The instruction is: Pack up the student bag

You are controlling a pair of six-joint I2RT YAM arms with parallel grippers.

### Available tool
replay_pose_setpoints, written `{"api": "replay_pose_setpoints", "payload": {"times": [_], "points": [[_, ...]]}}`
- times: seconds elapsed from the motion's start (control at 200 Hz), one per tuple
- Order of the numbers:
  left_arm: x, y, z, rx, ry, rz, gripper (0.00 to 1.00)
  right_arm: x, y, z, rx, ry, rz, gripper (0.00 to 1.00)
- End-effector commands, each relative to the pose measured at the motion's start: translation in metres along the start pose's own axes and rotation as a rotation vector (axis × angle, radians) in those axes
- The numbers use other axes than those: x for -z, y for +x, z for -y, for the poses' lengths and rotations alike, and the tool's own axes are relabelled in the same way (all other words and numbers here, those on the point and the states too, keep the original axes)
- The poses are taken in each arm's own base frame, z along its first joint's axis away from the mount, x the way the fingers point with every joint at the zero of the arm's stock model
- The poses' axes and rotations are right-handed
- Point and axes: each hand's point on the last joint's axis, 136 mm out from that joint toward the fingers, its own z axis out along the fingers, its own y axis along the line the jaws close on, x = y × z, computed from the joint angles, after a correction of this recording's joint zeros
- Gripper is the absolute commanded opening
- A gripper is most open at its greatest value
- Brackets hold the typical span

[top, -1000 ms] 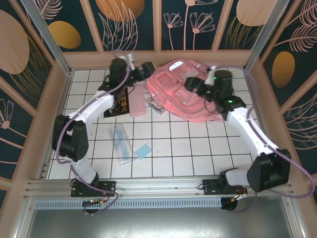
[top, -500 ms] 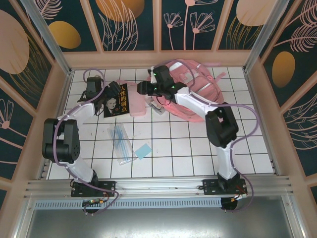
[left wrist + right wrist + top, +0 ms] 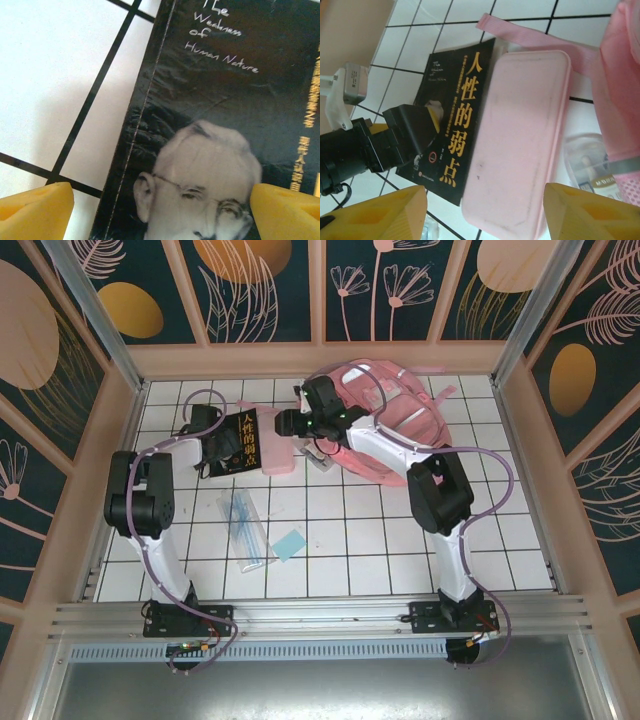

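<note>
Top external view gives us the student bag (image 3: 420, 412) lying on the far part of the white tiled table (image 3: 380, 540), right of centre, with the right arm stretched across it toward the left. We see the right gripper (image 3: 288, 425) hanging just past the bag's left edge, over the far end of a flat pink case (image 3: 278, 460). Right against that case on its left lies a black book (image 3: 240, 440) with gold lettering, and the left gripper (image 3: 213, 443) sits at the book's left edge. Nearer the arm bases, well apart from the bag, we find a clear packet (image 3: 245, 525) with thin blue things inside and a small blue card (image 3: 290, 543) just beside it. From the left wrist we look down on the book's cover, a man's face in glasses under the words "Weakness of Human Nature". There the yellow fingertips (image 3: 35, 215) stand wide apart, one over bare tile and the other over the cover, gripping nothing. From the right wrist we see that gripper's own jaws spread less wide above the case and the book, holding nothing, while a pink strap (image 3: 530, 32) runs from the bag past the case's end.
</note>
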Motion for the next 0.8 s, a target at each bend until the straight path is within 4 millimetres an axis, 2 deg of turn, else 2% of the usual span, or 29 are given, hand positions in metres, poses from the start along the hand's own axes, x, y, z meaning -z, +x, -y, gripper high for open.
{"api": "replay_pose_setpoints", "payload": {"times": [0.0,0.085,0.135,0.245,0.305,0.355,0.49,0.58,0.65,0.796], "points": [[-0.012,0.01,-0.008,-0.034,-0.044,-0.054,0.91,0.023,-0.016,-0.002,0.029,0.017,0.058,0.64],[-0.023,0.022,-0.013,-0.051,-0.064,-0.1,0.9,0.025,-0.016,0.002,0.022,0.025,0.064,0.64],[-0.029,0.028,-0.014,-0.062,-0.066,-0.13,0.78,0.028,-0.016,0.004,0.018,0.025,0.071,0.64],[-0.032,0.03,-0.015,-0.077,-0.082,-0.159,0.78,0.034,-0.019,0.007,0.005,0.021,0.091,0.64],[-0.035,0.034,-0.018,-0.087,-0.101,-0.184,0.71,0.037,-0.021,0.009,-0.001,0.02,0.102,0.64],[-0.035,0.036,-0.019,-0.092,-0.109,-0.193,0.7,0.04,-0.024,0.011,-0.007,0.019,0.113,0.64],[-0.035,0.033,-0.025,-0.093,-0.139,-0.173,0.53,0.049,-0.029,0.016,-0.025,0.011,0.138,0.64],[-0.035,0.032,-0.026,-0.093,-0.148,-0.163,0.49,0.053,-0.031,0.021,-0.033,0.011,0.149,0.64],[-0.033,0.029,-0.027,-0.089,-0.152,-0.156,0.36,0.056,-0.031,0.023,-0.038,0.008,0.154,0.64],[-0.012,0.01,-0.012,-0.076,-0.097,-0.103,0.18,0.054,-0.029,0.026,-0.048,0.004,0.148,0.64]]}}
